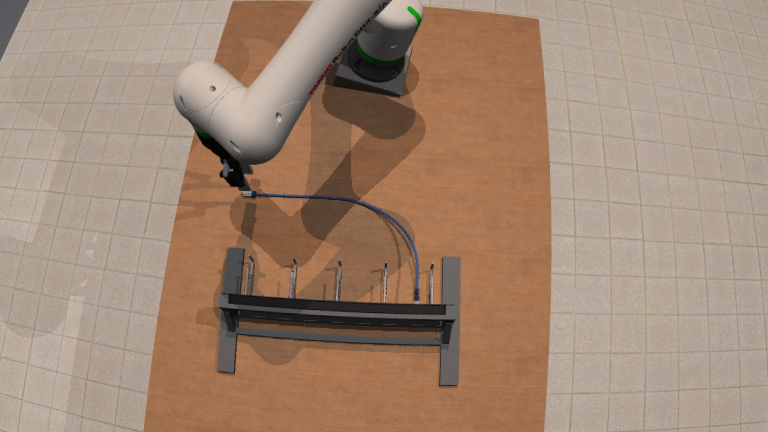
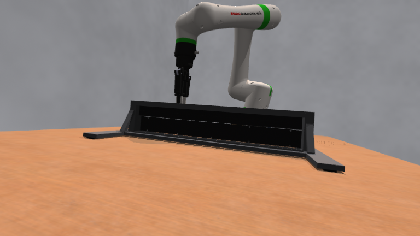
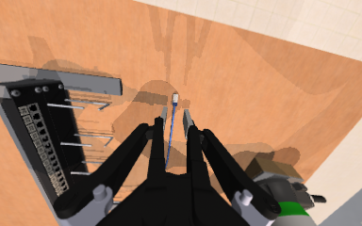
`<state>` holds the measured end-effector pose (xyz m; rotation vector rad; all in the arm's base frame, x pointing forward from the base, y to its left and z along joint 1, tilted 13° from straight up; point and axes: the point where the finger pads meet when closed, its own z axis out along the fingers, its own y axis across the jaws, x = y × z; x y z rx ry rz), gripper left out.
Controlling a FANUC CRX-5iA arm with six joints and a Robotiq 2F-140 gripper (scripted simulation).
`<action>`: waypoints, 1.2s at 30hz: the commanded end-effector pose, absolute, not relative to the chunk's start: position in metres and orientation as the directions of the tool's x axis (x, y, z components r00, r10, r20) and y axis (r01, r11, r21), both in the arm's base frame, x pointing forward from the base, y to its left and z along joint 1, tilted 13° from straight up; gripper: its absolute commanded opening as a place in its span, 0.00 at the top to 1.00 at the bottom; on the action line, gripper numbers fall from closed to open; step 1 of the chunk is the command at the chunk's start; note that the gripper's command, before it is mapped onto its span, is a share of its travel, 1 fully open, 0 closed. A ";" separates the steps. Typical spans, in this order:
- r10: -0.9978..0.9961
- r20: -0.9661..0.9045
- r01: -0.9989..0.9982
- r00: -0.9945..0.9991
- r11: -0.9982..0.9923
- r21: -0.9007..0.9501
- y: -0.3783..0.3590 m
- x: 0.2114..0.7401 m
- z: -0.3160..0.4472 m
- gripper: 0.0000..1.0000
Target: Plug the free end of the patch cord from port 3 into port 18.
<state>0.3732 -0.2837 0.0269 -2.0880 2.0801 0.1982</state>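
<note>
From the top, the gripper (image 1: 242,182) hangs just beside the free plug (image 1: 247,194) of the blue patch cord (image 1: 362,207), which lies on the table (image 1: 487,178) and curves to the rack (image 1: 450,319).

Exterior: gripper behind the rack.

Wrist: fingers parted, astride the cord, grasping nothing.

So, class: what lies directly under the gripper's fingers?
The blue patch cord runs on the wooden table between the gripper's parted fingers, its free plug just beyond. The gripper's body hides the cord nearer the camera.
</note>
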 end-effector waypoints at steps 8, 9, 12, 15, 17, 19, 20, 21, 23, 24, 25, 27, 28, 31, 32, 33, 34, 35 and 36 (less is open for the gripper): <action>-0.974 -0.225 -0.999 0.008 0.001 -0.038 -0.284 0.373 0.027 0.78; -0.974 -0.225 -0.999 0.008 0.001 -0.038 -0.284 0.373 0.027 0.78; -0.974 -0.225 -0.999 0.008 0.001 -0.038 -0.284 0.373 0.027 0.78; -0.974 -0.225 -0.999 0.008 0.001 -0.038 -0.284 0.373 0.026 0.78; -0.974 -0.225 -0.999 0.008 0.001 -0.038 -0.284 0.373 0.026 0.78; -0.974 -0.225 -0.999 0.008 0.001 -0.038 -0.283 0.373 0.025 0.78; -0.974 -0.225 -0.999 0.008 0.001 -0.038 -0.283 0.373 0.025 0.78; -0.974 -0.225 -0.999 0.008 0.001 -0.038 -0.283 0.373 0.024 0.78; -0.974 -0.225 -0.999 0.008 0.001 -0.038 -0.283 0.374 0.022 0.78; -0.974 -0.225 -0.999 0.008 0.001 -0.038 -0.283 0.374 0.021 0.78; -0.974 -0.225 -0.999 0.008 0.001 -0.038 -0.282 0.374 0.020 0.78; -0.974 -0.225 -0.999 0.008 0.001 -0.038 -0.282 0.374 0.018 0.78; -0.974 -0.225 -0.999 0.008 0.001 -0.038 -0.281 0.374 0.017 0.78; -0.974 -0.225 -0.999 0.008 0.001 -0.038 -0.280 0.374 0.012 0.78; -0.974 -0.225 -0.999 0.008 0.001 -0.038 -0.280 0.374 0.010 0.78; -0.974 -0.225 -0.999 0.008 0.001 -0.038 -0.280 0.374 0.010 0.78; -0.974 -0.225 -0.999 0.008 0.001 -0.038 -0.280 0.374 0.010 0.78; -0.974 -0.225 -0.999 0.008 0.001 -0.038 -0.279 0.374 0.008 0.78; -0.974 -0.225 -0.999 0.008 0.001 -0.038 -0.279 0.374 0.007 0.78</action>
